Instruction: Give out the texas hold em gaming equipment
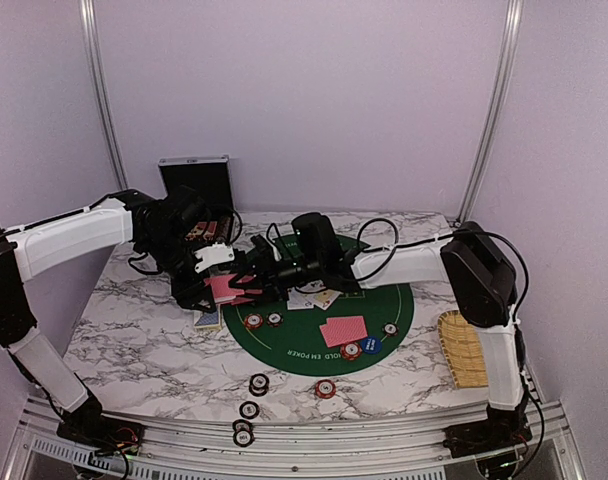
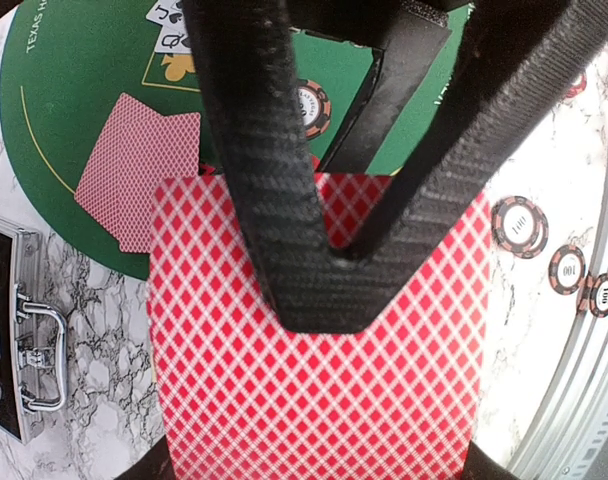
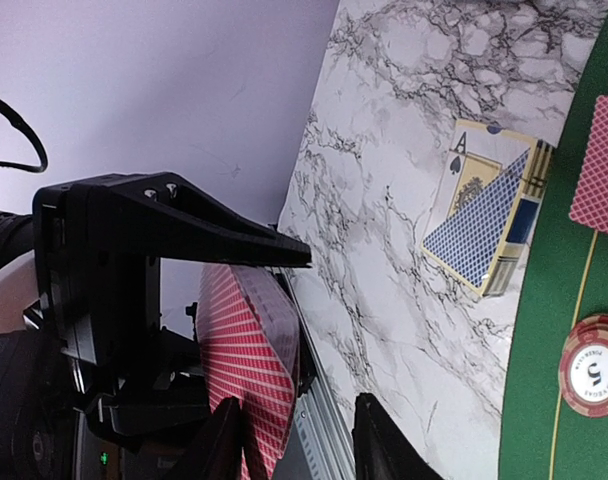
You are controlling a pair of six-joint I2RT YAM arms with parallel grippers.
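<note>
My left gripper (image 1: 210, 283) is shut on a stack of pink-red-backed cards (image 1: 224, 290), held above the table at the green mat's left edge. The stack fills the left wrist view (image 2: 319, 360), with a black V-shaped piece lying across its back. My right gripper (image 1: 250, 284) is open right at the stack. In the right wrist view the cards (image 3: 249, 365) sit beside its left finger (image 3: 219, 445). Two red-backed cards (image 1: 342, 330), face-up cards (image 1: 309, 298), chips (image 1: 254, 321) and a blue disc (image 1: 370, 344) lie on the mat (image 1: 384, 300).
Several chips (image 1: 258, 383) lie on the marble near the front edge. A blue-backed deck (image 1: 208, 320) lies left of the mat, also in the right wrist view (image 3: 484, 225). The black case (image 1: 194, 178) stands at the back left. A bamboo tray (image 1: 462, 348) is at the right.
</note>
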